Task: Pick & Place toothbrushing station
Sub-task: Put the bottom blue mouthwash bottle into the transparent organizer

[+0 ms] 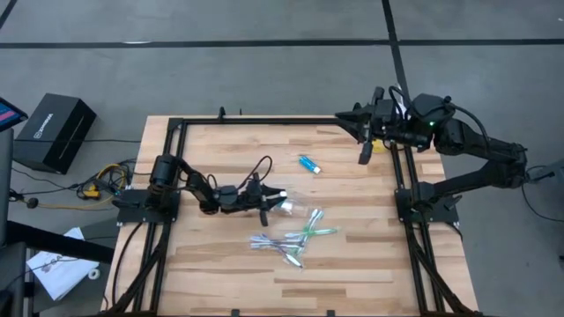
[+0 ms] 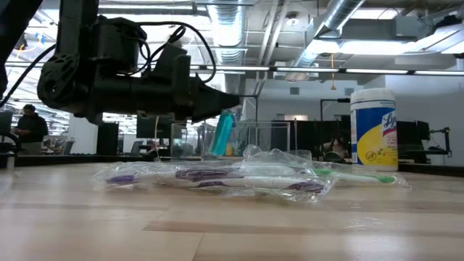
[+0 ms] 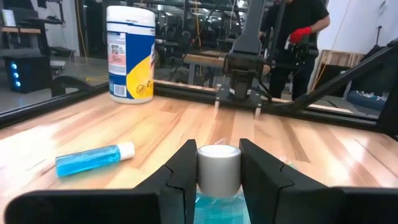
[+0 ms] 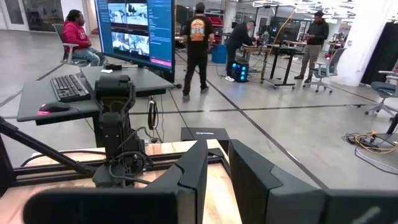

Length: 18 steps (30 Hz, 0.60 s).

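My left gripper (image 1: 267, 198) (image 3: 219, 149) reaches level over the table's left middle, shut on a small blue tube (image 2: 223, 134) with a white cap. Loose clear plastic wrapping lies just beyond its fingertips. A second blue tube (image 1: 308, 164) (image 3: 93, 158) lies on its side on the boards farther back. Several green and purple-white toothbrushes (image 1: 291, 238) (image 2: 239, 177) in clear wrappers lie flat toward the near edge. My right gripper (image 1: 348, 121) (image 4: 218, 165) hangs high over the far right corner, a narrow gap between its fingers, nothing in it. My left gripper pinches the tube's white cap (image 3: 219, 169) between its two fingers, coming level from the table's left. The blue body (image 3: 217, 208) slants down and back under the fingers. In the low view its lower end (image 2: 215, 154) hangs close above the boards.
A white-lidded yellow-and-blue canister (image 2: 373, 130) (image 3: 130, 53) stands at the far right corner, under my right arm. A black frame rail (image 1: 264, 121) runs along the table's far edge. People stand in the room beyond.
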{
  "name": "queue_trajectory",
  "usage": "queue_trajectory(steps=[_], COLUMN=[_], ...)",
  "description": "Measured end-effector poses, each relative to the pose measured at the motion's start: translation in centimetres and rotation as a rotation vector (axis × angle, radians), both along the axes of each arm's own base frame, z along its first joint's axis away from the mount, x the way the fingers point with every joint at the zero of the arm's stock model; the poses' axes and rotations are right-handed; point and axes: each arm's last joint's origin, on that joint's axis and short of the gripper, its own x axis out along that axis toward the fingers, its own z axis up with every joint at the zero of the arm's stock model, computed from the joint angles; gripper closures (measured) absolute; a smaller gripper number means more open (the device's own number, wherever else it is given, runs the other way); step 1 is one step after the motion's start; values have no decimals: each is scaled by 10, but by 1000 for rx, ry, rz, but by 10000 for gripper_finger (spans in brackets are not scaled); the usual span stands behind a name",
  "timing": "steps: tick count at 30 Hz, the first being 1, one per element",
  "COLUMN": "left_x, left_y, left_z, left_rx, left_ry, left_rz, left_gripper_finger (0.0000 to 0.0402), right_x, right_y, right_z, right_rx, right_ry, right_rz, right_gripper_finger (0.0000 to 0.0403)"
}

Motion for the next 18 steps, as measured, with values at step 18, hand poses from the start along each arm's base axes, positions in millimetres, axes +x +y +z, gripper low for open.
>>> queue_trajectory(steps=[18], left_x=[28], left_y=[10], left_z=[20], left_rx=[64], left_ry=[-97], left_rz=[-69], left_gripper_finger=[320], right_x=[23], right_y=[6], right_z=[-9], right_rx=[5], right_ry=[31], right_rz=[35], right_gripper_finger=[344])
